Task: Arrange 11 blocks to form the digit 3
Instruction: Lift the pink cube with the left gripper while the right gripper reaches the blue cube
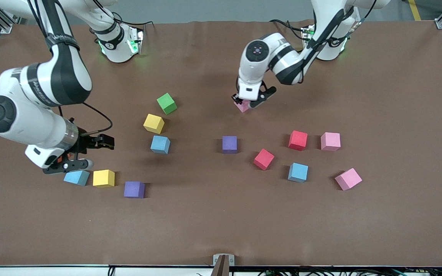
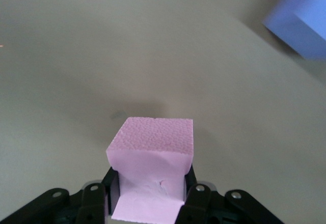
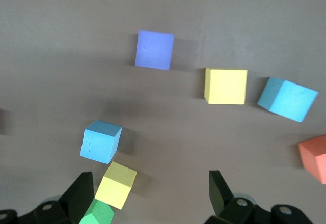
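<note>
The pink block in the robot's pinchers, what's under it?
Only bare brown table shows around the pink block held in the left gripper. Its underside is clear of the table, with nothing but air right under it.

My left arm comes from its base, elbow bent, wrist turned down toward the table's middle. Left gripper [image 1: 248, 100] is above the tabletop w/ fingers [image 2: 192, 199] clamped on a pink block [image 2: 153, 155]; pads press its two sides & the foam dents inward. My right arm folds down at its own end of the table, forearm sloping low, wrist tipped. Right gripper [image 1: 76, 160] hangs in the air w/ fingers [image 3: 220, 192] spread wide, nothing betw. them. That arm is moving.
</note>
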Controlling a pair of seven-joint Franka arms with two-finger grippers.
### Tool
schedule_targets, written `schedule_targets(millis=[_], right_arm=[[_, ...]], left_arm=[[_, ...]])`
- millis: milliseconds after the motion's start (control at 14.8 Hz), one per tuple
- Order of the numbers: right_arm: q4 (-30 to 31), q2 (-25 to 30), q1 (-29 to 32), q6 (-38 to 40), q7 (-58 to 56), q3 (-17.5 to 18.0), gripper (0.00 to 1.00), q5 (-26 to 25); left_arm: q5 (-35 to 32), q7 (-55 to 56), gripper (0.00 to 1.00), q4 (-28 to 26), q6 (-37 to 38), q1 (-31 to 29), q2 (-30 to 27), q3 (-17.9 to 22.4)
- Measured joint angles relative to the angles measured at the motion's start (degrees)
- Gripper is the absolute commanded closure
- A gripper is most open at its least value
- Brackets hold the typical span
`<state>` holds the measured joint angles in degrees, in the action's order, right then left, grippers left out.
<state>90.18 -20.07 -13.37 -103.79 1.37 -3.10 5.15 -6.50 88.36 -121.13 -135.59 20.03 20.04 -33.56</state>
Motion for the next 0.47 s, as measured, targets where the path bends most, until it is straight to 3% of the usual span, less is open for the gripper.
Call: schedule_targets(millis=[203,474], right_arm=[[2.07,-2.18,-2.75,-3.31,3.50,0.03,0.00,0.26],[8.37,-3.04,-7.49,-12.26,9.85,0.09,0.00,0.27]], left_arm=[[-8.35,-0.85,0.58,9.40,4.44,4.29,6.39,0.00],[-15.17,-4.56,0.57,14.80,4.86,8.06,14.81,0.04]])
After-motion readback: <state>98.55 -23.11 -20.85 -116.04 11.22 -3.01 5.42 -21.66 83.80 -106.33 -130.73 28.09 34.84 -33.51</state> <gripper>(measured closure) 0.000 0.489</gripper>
